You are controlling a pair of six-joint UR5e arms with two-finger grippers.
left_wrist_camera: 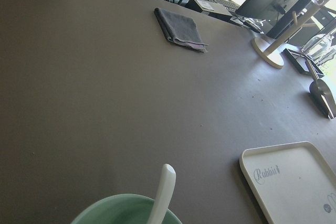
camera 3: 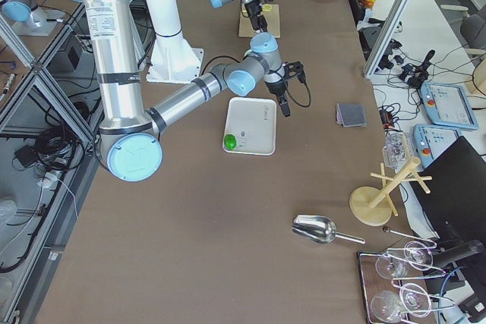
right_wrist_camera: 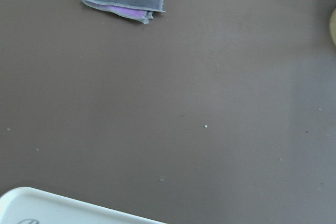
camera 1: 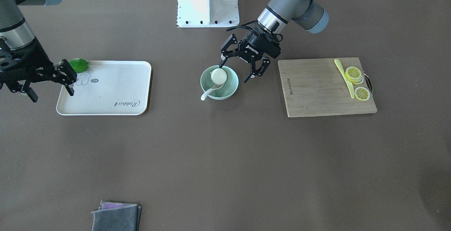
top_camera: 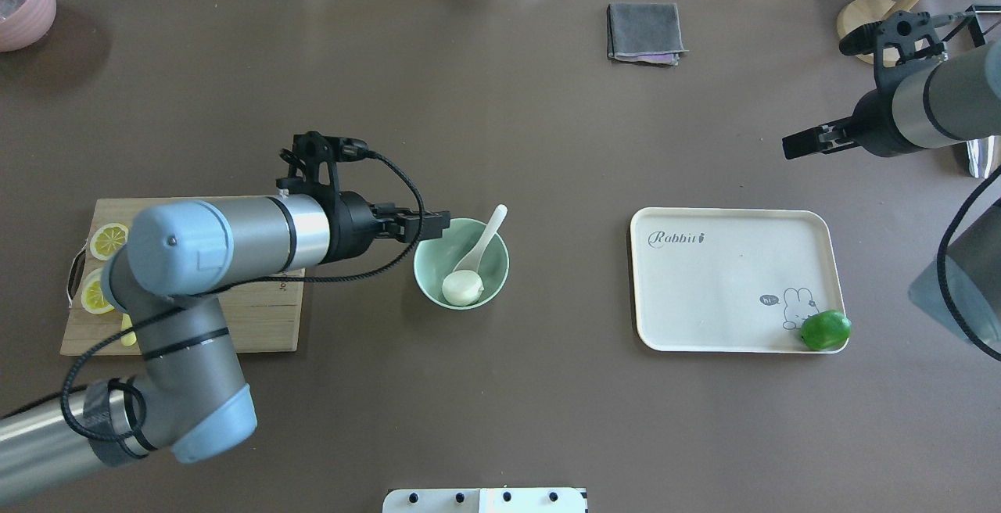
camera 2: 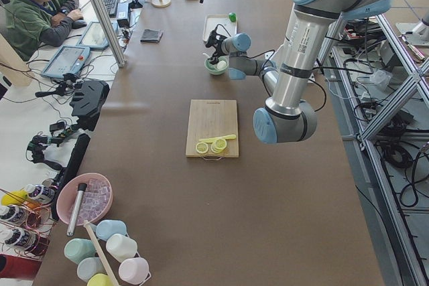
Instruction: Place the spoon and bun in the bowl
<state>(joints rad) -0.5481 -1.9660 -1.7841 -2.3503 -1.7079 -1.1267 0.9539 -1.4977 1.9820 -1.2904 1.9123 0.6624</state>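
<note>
Exterior front-facing: my left gripper [camera 1: 237,71] spread, empty, beside bowl [camera 1: 229,93] rim; bun [camera 1: 218,76], spoon [camera 1: 208,92] inside, handle pointing away.

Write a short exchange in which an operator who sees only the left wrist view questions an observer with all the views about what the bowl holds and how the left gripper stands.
Operator: I see only the rim of the bowl and the handle of the spoon. Is anything else in there?
Observer: Yes, the bun lies inside the bowl, at the spoon's scoop end.
Operator: And the left gripper?
Observer: It hangs over the bowl's edge with its jaws open, holding nothing.
</note>
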